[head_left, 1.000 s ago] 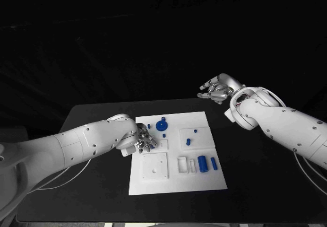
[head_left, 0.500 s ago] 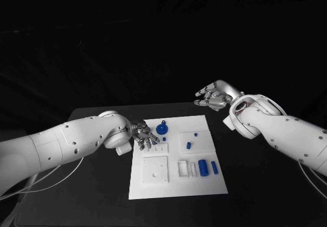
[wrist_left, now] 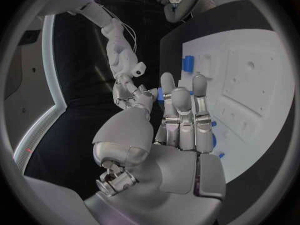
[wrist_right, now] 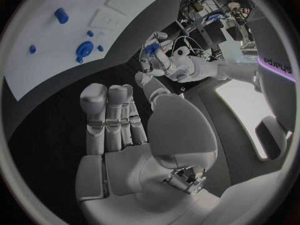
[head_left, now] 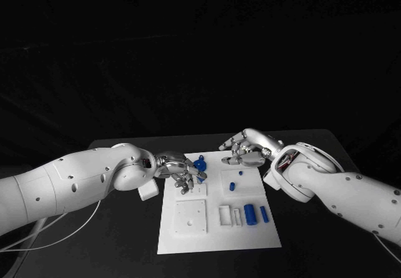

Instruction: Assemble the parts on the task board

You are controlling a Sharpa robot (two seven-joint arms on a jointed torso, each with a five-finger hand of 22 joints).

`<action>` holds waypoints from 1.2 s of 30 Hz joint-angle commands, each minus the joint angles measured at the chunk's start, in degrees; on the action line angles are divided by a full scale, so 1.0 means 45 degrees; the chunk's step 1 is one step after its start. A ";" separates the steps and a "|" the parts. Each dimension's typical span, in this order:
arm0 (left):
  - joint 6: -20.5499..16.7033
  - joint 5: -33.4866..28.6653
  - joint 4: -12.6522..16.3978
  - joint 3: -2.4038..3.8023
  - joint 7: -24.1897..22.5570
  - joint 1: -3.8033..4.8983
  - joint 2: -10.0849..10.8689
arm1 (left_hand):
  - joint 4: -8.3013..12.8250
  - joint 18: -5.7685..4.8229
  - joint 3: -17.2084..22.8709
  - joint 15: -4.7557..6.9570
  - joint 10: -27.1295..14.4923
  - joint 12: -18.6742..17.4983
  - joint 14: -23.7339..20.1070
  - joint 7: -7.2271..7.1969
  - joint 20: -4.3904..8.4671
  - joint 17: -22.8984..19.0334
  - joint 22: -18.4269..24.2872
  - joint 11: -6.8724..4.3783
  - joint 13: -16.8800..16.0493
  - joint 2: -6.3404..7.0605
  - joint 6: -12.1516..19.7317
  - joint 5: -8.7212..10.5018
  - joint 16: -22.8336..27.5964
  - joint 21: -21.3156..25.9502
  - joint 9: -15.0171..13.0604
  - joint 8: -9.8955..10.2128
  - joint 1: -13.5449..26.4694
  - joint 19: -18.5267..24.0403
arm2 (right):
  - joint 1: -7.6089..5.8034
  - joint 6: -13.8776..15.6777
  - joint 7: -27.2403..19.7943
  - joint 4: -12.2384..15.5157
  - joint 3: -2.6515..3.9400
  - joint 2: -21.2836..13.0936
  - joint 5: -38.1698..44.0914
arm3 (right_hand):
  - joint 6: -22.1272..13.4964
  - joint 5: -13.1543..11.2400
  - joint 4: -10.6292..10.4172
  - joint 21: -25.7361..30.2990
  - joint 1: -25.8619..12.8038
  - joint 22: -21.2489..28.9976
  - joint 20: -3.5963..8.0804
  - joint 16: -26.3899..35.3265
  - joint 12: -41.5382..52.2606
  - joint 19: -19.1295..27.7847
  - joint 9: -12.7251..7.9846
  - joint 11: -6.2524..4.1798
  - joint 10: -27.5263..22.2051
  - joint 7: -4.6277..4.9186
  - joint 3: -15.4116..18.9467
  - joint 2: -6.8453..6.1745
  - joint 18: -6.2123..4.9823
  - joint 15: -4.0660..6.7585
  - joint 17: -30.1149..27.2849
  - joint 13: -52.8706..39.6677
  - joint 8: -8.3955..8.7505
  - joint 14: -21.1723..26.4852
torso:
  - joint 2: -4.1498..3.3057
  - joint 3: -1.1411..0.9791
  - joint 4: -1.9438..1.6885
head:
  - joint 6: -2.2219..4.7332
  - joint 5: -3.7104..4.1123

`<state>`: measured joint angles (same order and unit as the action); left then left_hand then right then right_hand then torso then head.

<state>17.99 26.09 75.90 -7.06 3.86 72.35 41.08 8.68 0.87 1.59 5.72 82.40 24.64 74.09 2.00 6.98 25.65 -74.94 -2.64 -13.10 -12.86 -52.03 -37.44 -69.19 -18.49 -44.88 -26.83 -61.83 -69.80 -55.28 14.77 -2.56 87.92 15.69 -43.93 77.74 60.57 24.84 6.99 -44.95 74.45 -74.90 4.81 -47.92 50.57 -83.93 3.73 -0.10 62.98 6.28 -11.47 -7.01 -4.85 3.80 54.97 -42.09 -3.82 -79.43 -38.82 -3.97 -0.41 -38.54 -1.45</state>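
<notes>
While both reach over the task board (head_left: pixel 215 231), the left hand (head_left: pixel 178 167) holds a blue part and the right hand (head_left: pixel 244 147) is released, empty.

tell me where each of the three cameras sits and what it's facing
Head view: on the robot's head, looking down at the task board; both arms, left hand, right hand.
Left wrist view: behind the left hand, facing the board.
Right wrist view: behind the right hand, facing the board.
All share the board.
</notes>
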 commanded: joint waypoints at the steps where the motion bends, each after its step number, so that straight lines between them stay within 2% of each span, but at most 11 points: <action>1: 0.1806 -0.1040 0.0089 0.0012 -0.1141 -0.0013 0.0091 | 0.1670 -0.0021 0.1712 0.0029 -0.0058 0.0038 -0.0102 -0.0053 -0.0002 -0.0011 -0.0242 0.0001 -0.0013 0.0041 -0.0075 -0.0059 -0.0073 -0.0019 -0.0031 0.0007 0.0105 0.0095 | 0.0079 -0.0536 -0.0715 0.0285 -0.0100 -0.0018 0.0845 | -0.0031 -0.0072 0.0131 -0.0066 -0.0038 -0.1240 0.0036 -0.0021 -0.0002 -0.0057 -0.0017 0.0023 0.0072 0.0013 0.0028 0.0151 0.0001 0.0017 0.0007 -0.0020 0.0061 -0.0064 | -0.0001 -0.0004 -0.0010 | 0.0136 -0.0036; 3: 0.1876 -0.1100 0.0102 0.0012 -0.1164 -0.0026 0.0130 | 0.1670 -0.0021 0.1716 0.0028 -0.0059 0.0041 -0.0104 -0.0052 -0.0003 -0.0017 -0.0241 0.0001 -0.0011 0.0043 -0.0081 -0.0056 -0.0078 -0.0024 -0.0052 0.0026 0.0106 0.0096 | 0.0121 -0.0538 -0.0741 0.0437 -0.0177 -0.0024 0.0995 | -0.0084 -0.0114 0.0206 -0.0073 -0.0036 -0.1233 0.0029 -0.0013 -0.0015 -0.0042 -0.0018 0.0031 0.0084 0.0026 0.0116 0.0173 -0.0008 0.0012 0.0013 -0.0027 0.0062 -0.0066 | 0.0001 -0.0004 -0.0016 | 0.0204 -0.0065; 4: 0.1865 -0.1118 0.0105 0.0012 -0.1160 -0.0035 0.0149 | 0.1657 -0.0013 0.1764 0.0025 -0.0071 0.0082 -0.0126 -0.0050 -0.0007 -0.0096 -0.0234 0.0006 0.0024 0.0063 -0.0157 -0.0032 -0.0136 -0.0084 -0.0326 0.0252 0.0122 0.0118 | 0.0147 -0.0559 -0.0751 0.0540 -0.0226 -0.0030 0.1096 | -0.0149 -0.0132 0.0263 -0.0079 -0.0027 -0.1230 0.0018 -0.0003 -0.0031 -0.0034 -0.0017 0.0045 0.0090 0.0044 0.0223 0.0179 -0.0016 0.0001 0.0014 -0.0028 0.0060 -0.0067 | 0.0004 -0.0010 -0.0014 | 0.0238 -0.0076; 10: 0.1906 -0.1054 0.0116 0.0013 -0.1133 -0.0054 0.0180 | 0.1662 0.0003 0.1807 0.0019 -0.0099 0.0078 -0.0102 -0.0041 -0.0013 -0.0175 -0.0230 0.0004 0.0044 0.0045 -0.0053 -0.0189 -0.0117 -0.0082 -0.0661 0.0192 0.0215 0.0095 | 0.0235 -0.0843 -0.0757 0.0895 -0.0333 -0.0085 0.1414 | -0.0443 -0.0205 0.0659 0.0013 0.0425 -0.1210 -0.0022 0.0067 -0.0148 0.0023 -0.0014 0.0105 0.0056 0.0115 0.0720 0.0190 -0.0048 -0.0042 -0.0011 0.0023 0.0060 -0.0007 | -0.0017 -0.0031 -0.0005 | 0.0347 -0.0083; 18: 0.1897 -0.0833 0.0148 0.0013 -0.1170 -0.0059 0.0181 | 0.1666 0.0002 0.1819 0.0017 -0.0113 0.0073 -0.0114 -0.0039 -0.0014 -0.0192 -0.0234 0.0006 0.0050 0.0062 -0.0056 -0.0213 -0.0112 -0.0081 -0.0699 0.0206 0.0203 0.0105 | 0.0321 -0.1234 -0.0873 0.1217 -0.0369 -0.0153 0.1322 | -0.0502 -0.0033 0.0778 0.0073 0.0434 -0.1196 -0.0030 0.0084 -0.0183 0.0058 -0.0014 0.0116 0.0031 0.0125 0.0974 0.0245 -0.0054 -0.0046 -0.0007 0.0035 0.0060 0.0032 | -0.0014 -0.0029 0.0000 | 0.0236 -0.0102; 19: 0.1885 -0.0825 0.0153 0.0013 -0.1173 -0.0060 0.0183 | 0.1666 0.0002 0.1819 0.0017 -0.0113 0.0073 -0.0114 -0.0039 -0.0014 -0.0192 -0.0234 0.0006 0.0050 0.0062 -0.0056 -0.0213 -0.0112 -0.0081 -0.0699 0.0206 0.0203 0.0105 | 0.0328 -0.1237 -0.0889 0.1243 -0.0371 -0.0155 0.1292 | -0.0506 -0.0029 0.0832 0.0080 0.0411 -0.1195 -0.0029 0.0078 -0.0188 0.0071 -0.0012 0.0123 0.0022 0.0128 0.1126 0.0325 -0.0052 -0.0047 0.0004 0.0032 0.0057 0.0041 | -0.0016 -0.0029 0.0000 | 0.0207 -0.0105; 28: 0.1809 -0.0697 0.0167 0.0013 -0.1195 -0.0064 0.0184 | 0.1666 0.0003 0.1828 0.0014 -0.0117 0.0070 -0.0123 -0.0034 -0.0016 -0.0213 -0.0236 0.0008 0.0058 0.0083 -0.0057 -0.0201 -0.0109 -0.0082 -0.0729 0.0239 0.0168 0.0116 | 0.0370 -0.1102 -0.1111 0.1395 -0.0379 -0.0160 0.0860 | -0.0411 0.0116 0.0585 -0.0023 0.0251 -0.1214 -0.0016 0.0054 -0.0113 0.0015 -0.0014 0.0095 0.0045 0.0091 0.1588 0.0451 -0.0037 -0.0033 0.0017 -0.0029 0.0064 -0.0002 | -0.0012 -0.0027 0.0003 | 0.0110 -0.0129; 36: 0.1775 -0.0641 0.0206 0.0012 -0.1190 -0.0065 0.0184 | 0.1662 0.0004 0.1817 0.0014 -0.0119 0.0067 -0.0121 -0.0033 -0.0016 -0.0224 -0.0235 0.0010 0.0065 0.0097 -0.0063 -0.0172 -0.0113 -0.0088 -0.0744 0.0265 0.0156 0.0114 | 0.0380 -0.1087 -0.1125 0.1401 -0.0388 -0.0123 0.0676 | -0.0157 0.0036 0.0259 -0.0090 -0.0005 -0.1227 -0.0002 0.0030 -0.0049 -0.0008 -0.0009 0.0056 0.0063 0.0020 0.1809 0.0695 -0.0023 -0.0008 0.0035 -0.0082 0.0054 -0.0033 | -0.0014 -0.0027 -0.0004 | 0.0113 -0.0152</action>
<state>25.31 22.96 76.61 -7.05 -0.59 72.06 41.87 8.94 0.87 2.25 5.92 82.40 24.63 73.89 2.06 6.97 24.73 -74.92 -2.64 -12.88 -12.00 -52.06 -38.09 -69.62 -18.72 -48.18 -25.45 -60.69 -69.80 -53.65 10.55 -6.67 94.10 13.96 -44.55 81.56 59.50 25.30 8.38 -45.16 74.47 -74.93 4.81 -47.92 50.12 -83.93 3.74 0.12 63.17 6.29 -3.26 -4.17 -4.85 3.80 55.07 -42.44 -3.82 -79.43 -38.89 -4.09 -0.41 -38.08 -2.10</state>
